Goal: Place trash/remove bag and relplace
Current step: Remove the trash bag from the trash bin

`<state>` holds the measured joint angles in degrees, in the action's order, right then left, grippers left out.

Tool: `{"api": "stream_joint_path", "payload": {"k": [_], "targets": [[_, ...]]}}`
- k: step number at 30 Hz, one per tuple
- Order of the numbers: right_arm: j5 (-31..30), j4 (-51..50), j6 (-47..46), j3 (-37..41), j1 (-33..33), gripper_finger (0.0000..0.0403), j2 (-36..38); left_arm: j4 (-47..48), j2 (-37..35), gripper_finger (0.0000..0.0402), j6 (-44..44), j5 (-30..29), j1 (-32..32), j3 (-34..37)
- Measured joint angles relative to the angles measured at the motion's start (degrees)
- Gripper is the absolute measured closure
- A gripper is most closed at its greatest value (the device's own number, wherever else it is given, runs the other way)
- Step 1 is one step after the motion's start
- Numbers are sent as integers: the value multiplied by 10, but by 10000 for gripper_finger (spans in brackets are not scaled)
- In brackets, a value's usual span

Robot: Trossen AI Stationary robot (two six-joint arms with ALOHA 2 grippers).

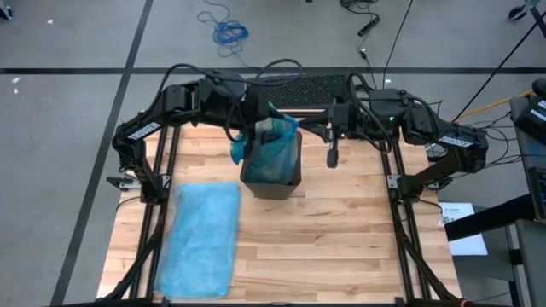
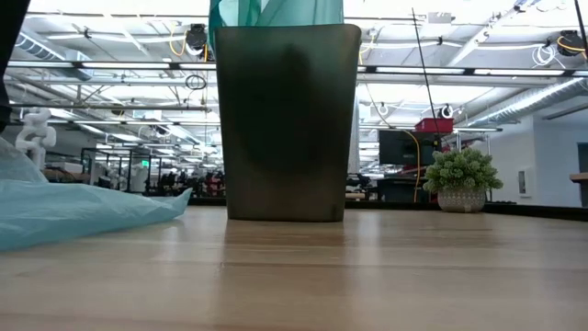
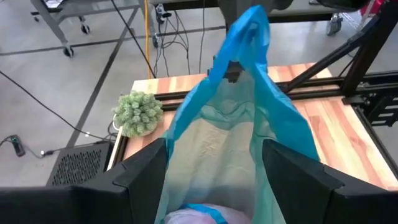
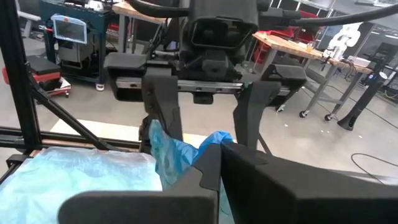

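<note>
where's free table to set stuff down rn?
Bare wood: the whole stretch of table right of the bin and spare blue bag, out to the right frame rail, plus the strip in front of the bin. Crowded: the back edge, where the open left gripper straddles the bin's liner and the shut right gripper hangs beside it.

A small fuzzy grey-green plant ball sat at the far edge of the wooden table — on the boards in the left wrist view. Beyond the table, a blue cable coil lay on the grey floor.
</note>
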<state>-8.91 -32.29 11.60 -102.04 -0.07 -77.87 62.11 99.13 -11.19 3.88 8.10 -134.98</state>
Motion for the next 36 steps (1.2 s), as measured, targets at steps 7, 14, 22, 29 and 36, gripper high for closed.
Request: {"api": "stream_joint_path", "payload": {"k": [7,14,22,29,36], "targets": [[1,5,1,0,-4,403,0,3,12,212,19,-6,0,-1],[1,9,1,0,-4,403,0,4,36,387,25,-9,6,0],[-3,84,32,1,-3,403,1,7,40,400,49,0,1,0],[-9,95,46,-8,-3,403,9,46,40,401,68,0,-4,0],[-21,99,69,-49,3,403,12,60,40,401,79,0,-4,4]]}}
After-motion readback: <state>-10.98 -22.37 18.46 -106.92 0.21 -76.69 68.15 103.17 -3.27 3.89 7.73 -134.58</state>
